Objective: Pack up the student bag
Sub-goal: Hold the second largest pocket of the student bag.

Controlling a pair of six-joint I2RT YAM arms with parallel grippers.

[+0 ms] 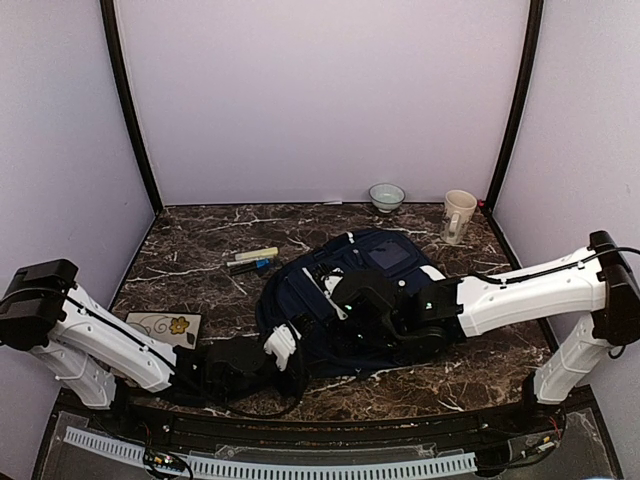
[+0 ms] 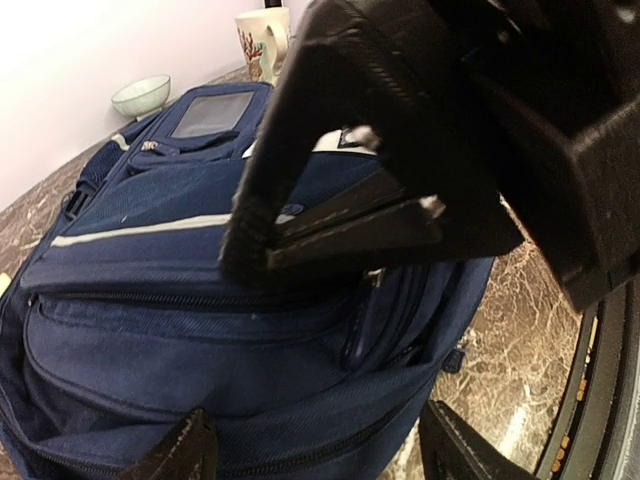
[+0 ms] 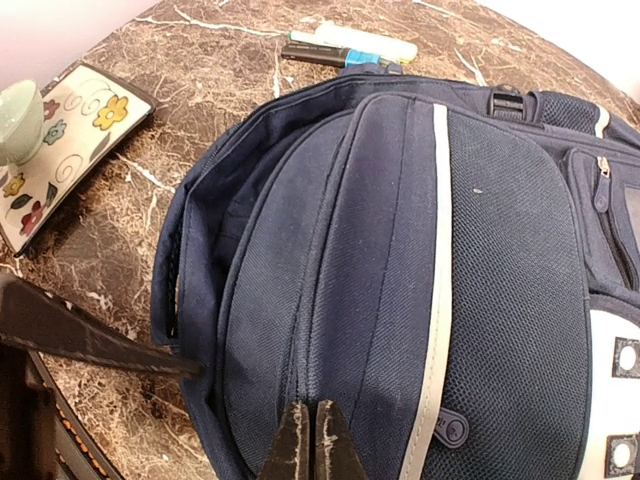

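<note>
Right fingers [image 3: 291, 450] on bag [image 3: 480, 250], markers [image 3: 365, 42] beyond

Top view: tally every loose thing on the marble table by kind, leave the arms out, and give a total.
navy-blue fabric backpack: 1
pale green ceramic bowl: 1
white ceramic mug: 1
marker pens: 2, a pale yellow marker pen and a dark marker pen with a blue end
flat rectangular flower-patterned tile: 1
Total: 6
</note>
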